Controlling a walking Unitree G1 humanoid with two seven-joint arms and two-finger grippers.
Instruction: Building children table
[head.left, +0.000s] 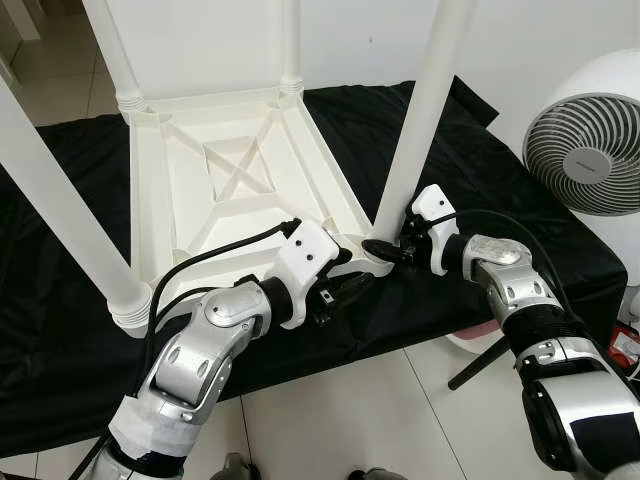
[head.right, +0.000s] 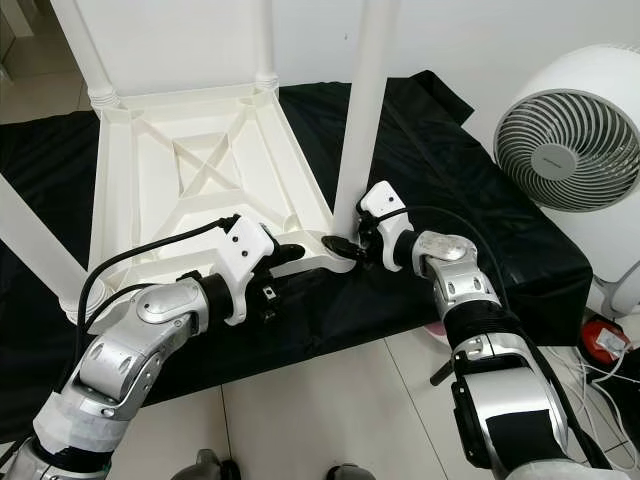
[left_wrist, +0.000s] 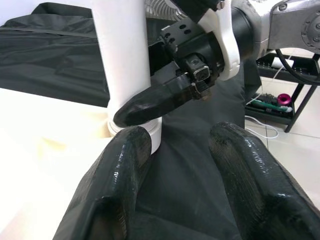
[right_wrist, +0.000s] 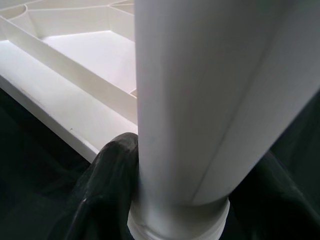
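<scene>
A black cloth (head.left: 520, 200) covers the work surface. On it lies a white plastic table (head.left: 240, 175), upside down, its ribbed underside facing up. Four white legs stand in its corners, and all are cut off by the top or left edge of the head views. A white fan (head.left: 590, 135) stands on the right, partly cropped.

The right gripper (head.left: 385, 248) is clamped around the bottom of the near right leg (head.left: 425, 110), just above its corner socket; the far finger is hidden behind the leg. The left gripper (head.left: 345, 290) hovers just beside that same corner, its fingers (left_wrist: 117, 180) spread apart and holding nothing.
</scene>
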